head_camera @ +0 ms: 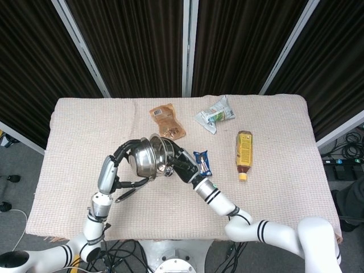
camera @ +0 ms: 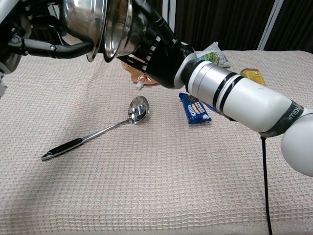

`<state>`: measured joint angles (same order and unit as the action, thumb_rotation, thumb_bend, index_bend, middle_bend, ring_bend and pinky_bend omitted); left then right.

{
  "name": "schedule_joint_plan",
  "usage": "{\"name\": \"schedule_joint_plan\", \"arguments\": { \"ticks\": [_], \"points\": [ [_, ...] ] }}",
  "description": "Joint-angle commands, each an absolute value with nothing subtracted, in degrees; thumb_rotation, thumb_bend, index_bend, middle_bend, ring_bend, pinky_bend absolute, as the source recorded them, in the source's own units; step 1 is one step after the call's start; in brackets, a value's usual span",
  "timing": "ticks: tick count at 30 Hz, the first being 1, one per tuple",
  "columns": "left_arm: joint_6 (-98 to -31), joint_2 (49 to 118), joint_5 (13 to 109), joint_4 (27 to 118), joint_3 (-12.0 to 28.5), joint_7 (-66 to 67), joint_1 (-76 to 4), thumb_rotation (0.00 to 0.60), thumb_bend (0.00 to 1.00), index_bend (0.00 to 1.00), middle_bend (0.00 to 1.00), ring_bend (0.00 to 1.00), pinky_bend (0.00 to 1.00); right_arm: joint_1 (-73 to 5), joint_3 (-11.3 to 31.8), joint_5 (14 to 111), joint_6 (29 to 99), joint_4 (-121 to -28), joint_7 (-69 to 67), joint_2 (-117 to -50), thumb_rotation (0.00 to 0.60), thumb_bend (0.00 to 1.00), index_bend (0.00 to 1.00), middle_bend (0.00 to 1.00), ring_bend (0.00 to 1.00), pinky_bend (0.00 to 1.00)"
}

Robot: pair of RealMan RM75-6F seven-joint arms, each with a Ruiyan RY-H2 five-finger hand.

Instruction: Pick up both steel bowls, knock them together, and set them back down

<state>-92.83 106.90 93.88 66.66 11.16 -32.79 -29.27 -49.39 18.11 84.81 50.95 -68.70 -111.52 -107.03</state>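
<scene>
Two steel bowls are held up above the middle of the table, tipped on edge with their open sides facing each other. My left hand (head_camera: pixel 121 154) grips the left bowl (head_camera: pixel 143 162) by its rim; in the chest view this bowl (camera: pixel 84 20) fills the top left, with the left hand (camera: pixel 46 45) behind it. My right hand (head_camera: pixel 180 162) holds the right bowl (head_camera: pixel 161 151), whose open side meets the left bowl's open side. In the chest view the right bowl (camera: pixel 120 28) sits against the left one, and the right hand (camera: pixel 157 48) clasps it from behind.
A steel ladle (camera: pixel 98 132) lies on the cloth under the bowls. Behind them lies an orange pouch (head_camera: pixel 167 120). A blue snack packet (camera: pixel 197 108) lies right of centre, a brown bottle (head_camera: pixel 244 150) further right, and a green-white wrapper (head_camera: pixel 216 114) at the back.
</scene>
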Motion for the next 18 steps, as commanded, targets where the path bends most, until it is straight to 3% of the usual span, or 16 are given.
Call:
{"name": "schedule_joint_plan", "arguments": {
  "ticks": [1,6,14,15,18],
  "points": [
    [-92.2,107.3,93.1,65.3,11.5,-33.0,-29.6,0.600,0.06,0.46,0.43,0.40,0.61,-51.5,19.6,84.3,49.5,-68.9,-112.2,-106.4,0.600,0.16,0.47,0.37,0.29,0.44],
    [-91.6,109.4,92.9,62.5,11.5,-32.8,-30.5,0.600,0.05,0.46,0.43,0.39,0.61,-54.0,20.0,84.7,47.9,-69.6,-114.1,-107.0,0.600,0.16,0.47,0.37,0.29,0.44],
    [-94.7,108.6,92.8,61.4,12.7,-32.6,-30.2,0.600,0.05,0.46,0.43,0.39,0.59,-50.4,15.8,85.7,52.4,-67.9,-116.8,-106.4,0.600,0.16,0.47,0.37,0.29,0.44],
    [-95.1,108.0,92.7,61.6,13.1,-32.5,-30.1,0.600,0.05,0.46,0.43,0.40,0.59,-51.4,17.8,84.6,51.7,-67.5,-116.8,-105.8,0.600,0.16,0.47,0.37,0.29,0.44],
    [-95.0,106.9,92.3,62.4,13.5,-32.5,-30.2,0.600,0.05,0.46,0.43,0.39,0.59,-50.8,17.4,83.4,50.9,-67.8,-116.5,-105.2,0.600,0.16,0.47,0.38,0.29,0.44]
  ]
}}
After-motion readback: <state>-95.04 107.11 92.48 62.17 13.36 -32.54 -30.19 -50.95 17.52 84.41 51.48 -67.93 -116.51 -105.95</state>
